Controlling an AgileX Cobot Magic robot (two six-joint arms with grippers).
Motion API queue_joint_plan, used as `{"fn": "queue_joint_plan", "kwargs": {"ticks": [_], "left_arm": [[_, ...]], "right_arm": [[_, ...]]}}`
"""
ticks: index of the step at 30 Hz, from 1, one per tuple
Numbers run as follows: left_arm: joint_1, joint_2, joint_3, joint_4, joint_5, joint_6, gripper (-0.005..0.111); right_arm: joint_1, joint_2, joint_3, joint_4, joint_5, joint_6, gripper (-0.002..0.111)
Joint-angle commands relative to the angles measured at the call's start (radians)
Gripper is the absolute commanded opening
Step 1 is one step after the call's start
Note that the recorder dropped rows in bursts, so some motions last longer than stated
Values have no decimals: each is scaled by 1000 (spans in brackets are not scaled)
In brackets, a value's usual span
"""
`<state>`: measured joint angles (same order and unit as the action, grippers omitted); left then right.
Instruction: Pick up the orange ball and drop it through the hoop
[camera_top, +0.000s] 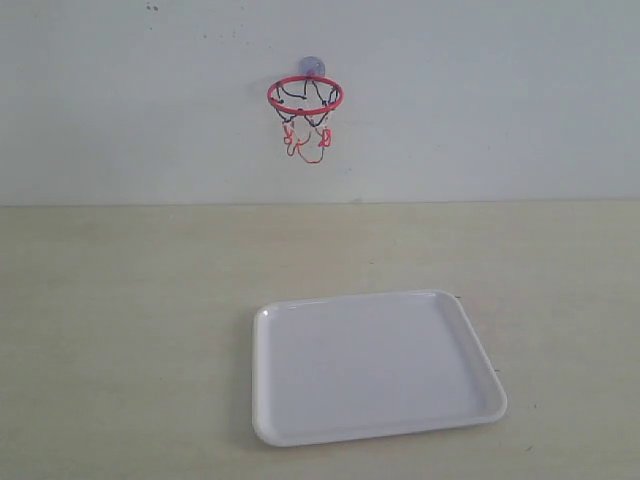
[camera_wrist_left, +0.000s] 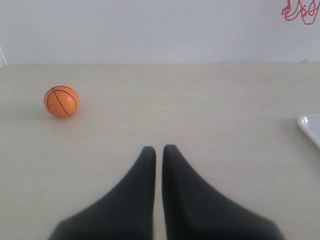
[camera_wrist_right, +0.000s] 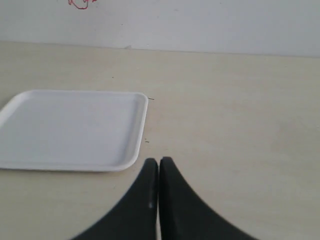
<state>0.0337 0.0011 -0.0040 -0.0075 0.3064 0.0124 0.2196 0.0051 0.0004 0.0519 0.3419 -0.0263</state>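
Table (camera_top: 120, 330) carries the white tray (camera_top: 375, 365). Left gripper (camera_wrist_left: 159, 150): jaws nearly together, holding nothing. Right gripper (camera_wrist_right: 158, 161): jaws pressed together, holding nothing, near the tray's corner. Hoop (camera_top: 305, 96) on wall behind tray. Ball (camera_wrist_left: 61, 101) on table, well apart from left gripper.

A: The white tray (camera_top: 290, 425), lower middle of the exterior frame. Is it plastic?
B: It looks so: smooth, with a glossy sheen. The tabletop (camera_top: 120, 300) is pale and matt.
A: The orange ball (camera_wrist_left: 61, 101)?
B: Rubbery-looking, with a slight shine. The hoop (camera_top: 305, 110), upper middle, has a smooth red ring and a string net. The left hand (camera_wrist_left: 158, 150) and right hand (camera_wrist_right: 158, 161) are matt black and smooth.
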Motion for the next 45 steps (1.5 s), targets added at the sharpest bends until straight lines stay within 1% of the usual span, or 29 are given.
{"fn": "queue_joint_plan", "kwargs": {"ticks": [1, 4, 6, 45], "left_arm": [[4, -1, 4, -12, -7, -5, 4], [4, -1, 4, -12, -7, -5, 4], [4, -1, 4, -12, -7, -5, 4], [4, -1, 4, -12, -7, -5, 4]], "right_arm": [[-78, -5, 0, -8, -1, -6, 0], [-130, -5, 0, -8, -1, -6, 0], [-140, -5, 0, -8, -1, -3, 0], [-140, -5, 0, -4, 1, -2, 0]]}}
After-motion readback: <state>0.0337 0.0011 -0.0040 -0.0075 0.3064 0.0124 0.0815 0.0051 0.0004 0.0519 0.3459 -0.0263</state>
